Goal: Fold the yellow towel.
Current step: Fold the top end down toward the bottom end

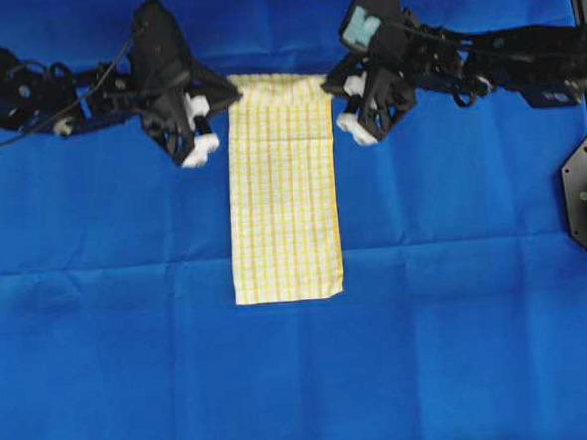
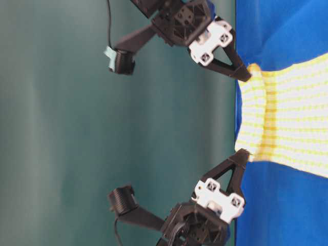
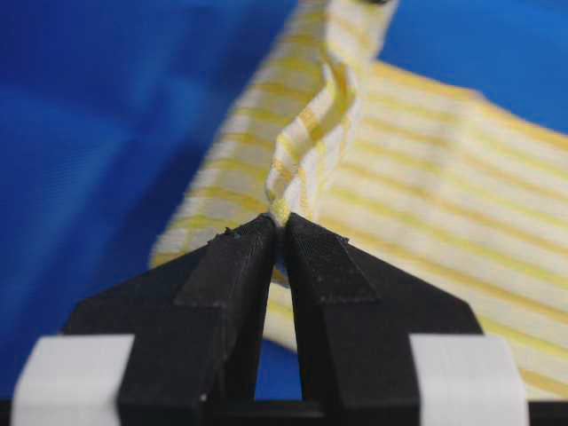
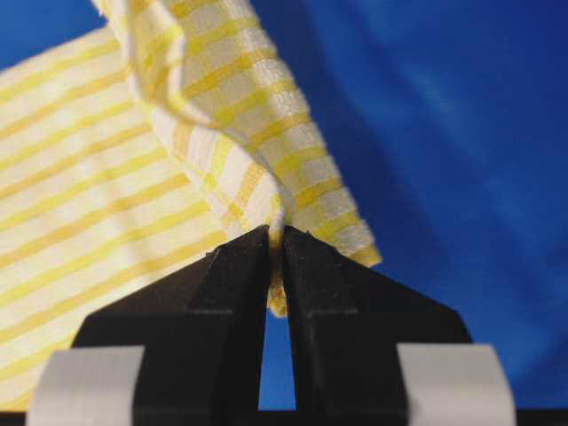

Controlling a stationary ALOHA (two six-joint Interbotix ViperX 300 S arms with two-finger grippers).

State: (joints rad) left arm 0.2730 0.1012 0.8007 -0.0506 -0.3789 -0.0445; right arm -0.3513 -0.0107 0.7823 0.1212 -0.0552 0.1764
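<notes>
The towel (image 1: 282,186) lies as a long strip mid-sheet (image 1: 103,371), its top edge raised. The left gripper (image 1: 228,92) and right gripper (image 1: 331,83) each pinch a top corner, so the fold seems begun, with the edge yet to be carried over and laid down.

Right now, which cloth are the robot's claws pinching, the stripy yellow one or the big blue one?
The yellow towel. The left gripper and right gripper each pinch one of its corners. The blue sheet lies flat underneath, unheld.

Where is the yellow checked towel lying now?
In the overhead view the thin yellow checked towel lies mid-table on the blue sheet, its far corners pinched by the left pincer and right pincer.
</notes>
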